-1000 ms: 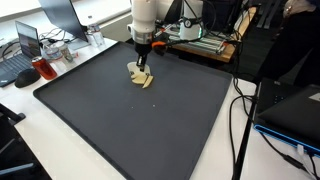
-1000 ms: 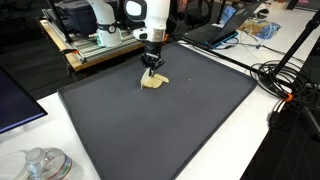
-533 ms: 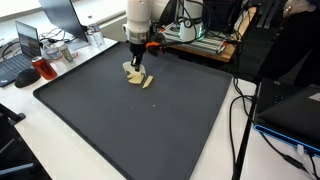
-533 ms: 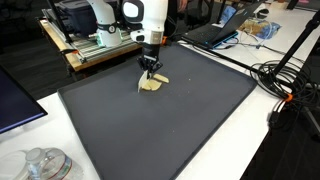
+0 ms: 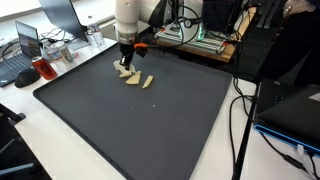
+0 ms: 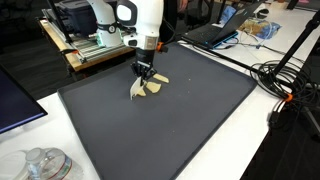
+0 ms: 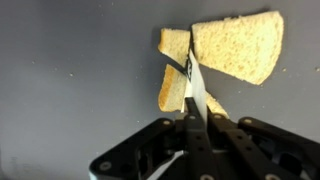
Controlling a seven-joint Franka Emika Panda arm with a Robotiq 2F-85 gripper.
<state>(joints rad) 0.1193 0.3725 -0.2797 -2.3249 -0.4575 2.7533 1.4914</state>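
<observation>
Lab gear stands around parts of a white table (image 5: pixel 60 150) carrying one big dark mat (image 5: pixel 150 120). I count one open laptop (image 5: pixel 28 42) and one red can (image 5: pixel 45 69) off the mat's 9 o'clock side in an exterior view.

In the wrist view I count three tan bread pieces. One lies under the fingertips (image 7: pixel 172 90). A large wedge (image 7: pixel 238 45) sits at 1 o'clock from the tips. A small piece (image 7: pixel 174 42) sits at about 11 o'clock, touching the wedge's left edge. Both exterior views resolve tan patches: some right under the tool and one just beside it on the mat, at 4 o'clock from the tool in an exterior view (image 5: pixel 147 81).

My single white arm stands near the mat's far edge, wrist pointing almost straight down. The gripper (image 7: pixel 190 78) has its fingers pressed together, pinching a thin white blade, which hangs from it low over the mat in both exterior views (image 5: pixel 126 72).

Any lettering on the surrounding gear is too small to read.
</observation>
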